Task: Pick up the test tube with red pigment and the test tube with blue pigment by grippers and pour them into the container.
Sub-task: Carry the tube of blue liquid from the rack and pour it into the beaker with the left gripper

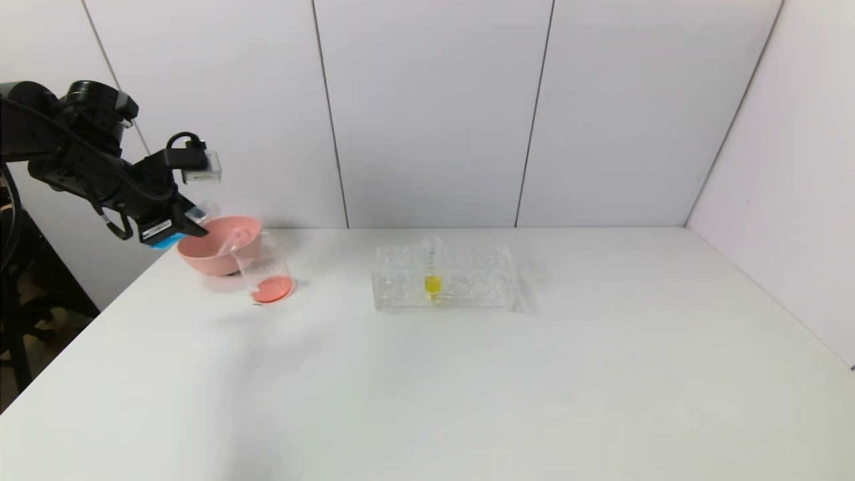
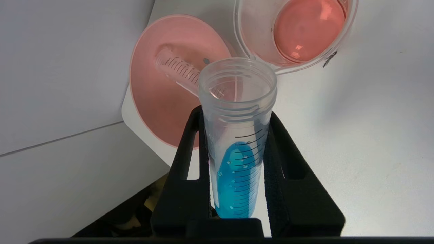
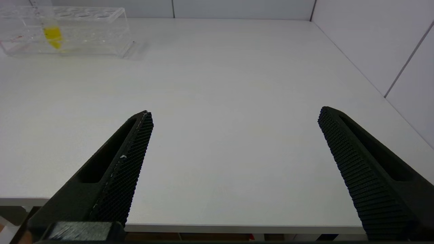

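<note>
Our right gripper (image 3: 234,115) spread wide over the worktop's (image 1: 467,374) near edge, our left gripper (image 2: 237,135) pinching the test tube with blue pigment (image 2: 237,145) at the far left corner, container (image 1: 266,270) holding red liquid to the right of it, pink bowl (image 1: 214,257) with an emptied tube farthest.

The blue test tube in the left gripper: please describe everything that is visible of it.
The test tube with blue pigment is a clear plastic-looking tube with black graduation lines and a ridged, open, uncapped mouth. Bright blue liquid with small bubbles fills its lower part. The left gripper is shut on it, one black finger pressing each side. It is held in the air, tilted, with its mouth pointing toward the pink bowl and the container. Nothing else touches it.
</note>
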